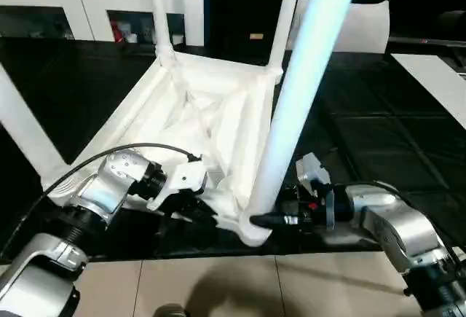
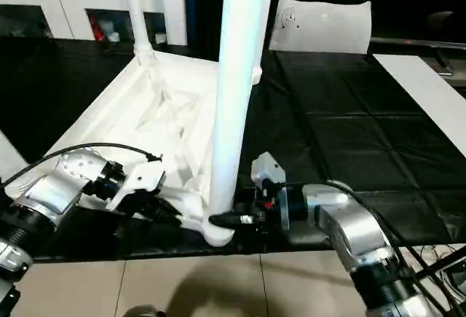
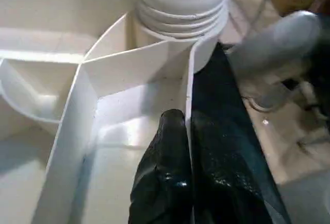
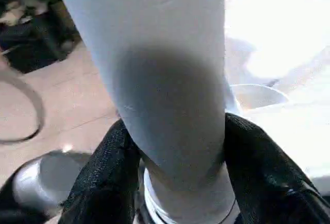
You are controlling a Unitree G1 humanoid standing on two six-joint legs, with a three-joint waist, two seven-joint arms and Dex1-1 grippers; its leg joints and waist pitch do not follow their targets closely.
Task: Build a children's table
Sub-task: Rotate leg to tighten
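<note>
Right gripper (image 4: 172,177) jaws clamp the near leg (image 1: 302,91) at its socket; left gripper (image 3: 178,167) jaws pinch the upturned table's rim (image 3: 188,95). Twist squarely, rim braced.

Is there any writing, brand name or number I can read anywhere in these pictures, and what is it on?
No text can be read.
flat white bag: a small round mark near one corner, too small to read.
tabletop, nearest leg, both grippers: no lettering seen.
</note>
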